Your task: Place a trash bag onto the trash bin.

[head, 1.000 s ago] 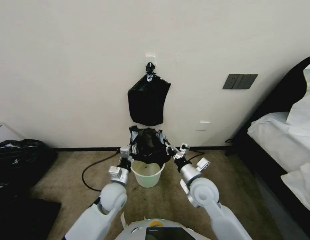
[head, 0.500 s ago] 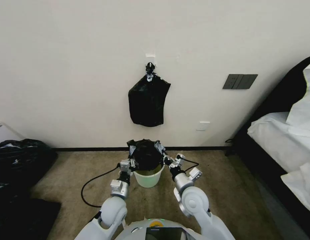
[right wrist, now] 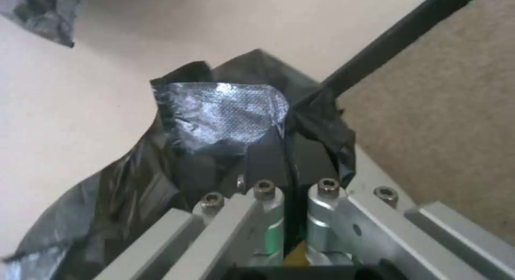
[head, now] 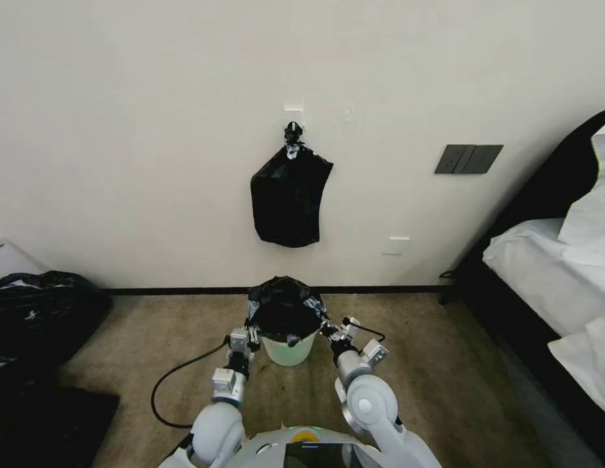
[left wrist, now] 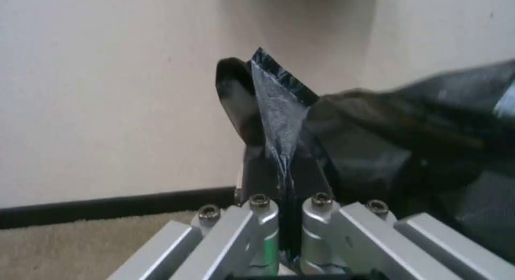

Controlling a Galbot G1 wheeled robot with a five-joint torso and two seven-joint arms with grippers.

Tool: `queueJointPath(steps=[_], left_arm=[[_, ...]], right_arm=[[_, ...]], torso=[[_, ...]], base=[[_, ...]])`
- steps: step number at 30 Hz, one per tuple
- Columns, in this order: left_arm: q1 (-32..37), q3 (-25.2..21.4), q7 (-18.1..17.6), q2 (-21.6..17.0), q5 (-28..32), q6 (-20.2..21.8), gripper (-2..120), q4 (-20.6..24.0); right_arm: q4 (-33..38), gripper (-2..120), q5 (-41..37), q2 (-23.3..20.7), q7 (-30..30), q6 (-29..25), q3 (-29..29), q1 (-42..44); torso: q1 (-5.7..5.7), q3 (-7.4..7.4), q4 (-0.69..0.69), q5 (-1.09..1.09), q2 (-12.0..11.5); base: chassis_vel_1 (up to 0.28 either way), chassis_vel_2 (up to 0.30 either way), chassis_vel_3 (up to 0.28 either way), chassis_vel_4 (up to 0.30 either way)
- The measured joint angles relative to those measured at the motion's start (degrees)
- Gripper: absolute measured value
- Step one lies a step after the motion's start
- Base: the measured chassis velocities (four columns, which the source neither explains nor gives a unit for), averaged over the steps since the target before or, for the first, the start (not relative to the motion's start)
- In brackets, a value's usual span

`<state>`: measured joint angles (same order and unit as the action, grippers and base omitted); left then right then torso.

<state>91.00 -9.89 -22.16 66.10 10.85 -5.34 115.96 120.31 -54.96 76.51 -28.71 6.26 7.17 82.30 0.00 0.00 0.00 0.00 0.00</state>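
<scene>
Both pincers clamped on the trash bag's [head: 286, 311] mouth: left pincer [head: 250, 338] and right pincer [head: 327, 329] at opposite sides of the trash bin [head: 288, 350]. Bag draped over the rim. Best drawn down evenly, hem kept taut, without tipping the bin.

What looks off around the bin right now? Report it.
Nothing is spilled or damaged. The trash bag is not seated yet: it bulges above the trash bin, pulled over its top, pinched at each side by the left gripper and right gripper. A black cable loops from the robot's left wrist beside the bin.
</scene>
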Motion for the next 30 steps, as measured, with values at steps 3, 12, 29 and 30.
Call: queueJointPath(steps=[3,12,29,30], left_arm=[[0.9,0.3,-0.3,-0.1,-0.5,0.0,0,-0.1],[3.5,-1.4,-1.3,-0.7,-0.4,0.2,0,-0.6],[7.2,-2.8,-1.4,-1.7,0.9,0.3,0,-0.7],[7.2,-2.8,-1.4,-1.7,0.9,0.3,0,-0.7]], right_arm=[[0.4,0,0.2,-0.1,-1.3,0.3,-0.1,0.7],[-2.6,0,0.0,0.2,-5.0,2.9,-0.3,-0.4],[-2.7,0,-2.4,-0.4,-9.0,9.8,-0.7,-0.5],[-2.7,0,-2.4,-0.4,-9.0,9.8,-0.7,-0.5]], torso=[[0.0,0.0,-0.01,0.0,0.0],[0.0,0.0,0.0,0.0,0.0],[0.0,0.0,-0.01,0.0,0.0],[0.0,0.0,-0.01,0.0,0.0]], base=[[0.0,0.0,0.0,0.0],[0.0,0.0,0.0,0.0],[0.0,0.0,0.0,0.0],[0.0,0.0,0.0,0.0]])
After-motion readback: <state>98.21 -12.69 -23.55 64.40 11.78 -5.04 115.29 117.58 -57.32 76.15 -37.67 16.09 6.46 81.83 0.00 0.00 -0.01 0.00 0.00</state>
